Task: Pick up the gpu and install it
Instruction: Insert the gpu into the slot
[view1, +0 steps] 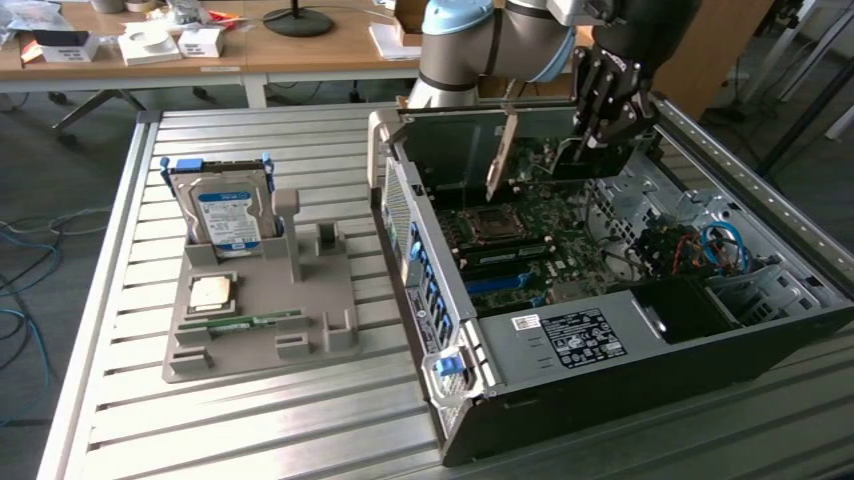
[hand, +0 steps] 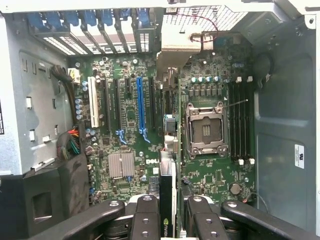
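My gripper (view1: 603, 120) hangs over the open computer case (view1: 561, 335), at its far end in the exterior view. It is shut on the gpu (view1: 582, 160), which it holds on edge over the motherboard (view1: 534, 240). In the wrist view the gpu (hand: 168, 192) runs edge-on between the black fingers (hand: 145, 217), a logo on its near edge, and its silver end bracket (hand: 172, 52) reaches toward the case's rear slots. It sits above the board between the blue expansion slot (hand: 141, 107) and the processor socket (hand: 205, 130).
On the exterior view's left, a grey fixture tray (view1: 307, 335) carries an upright hard drive (view1: 227, 215), a processor chip (view1: 214, 292) and a memory stick (view1: 240, 322). Case walls, a black duct (hand: 45, 200) and cables (view1: 714, 250) surround the board. Desks stand behind.
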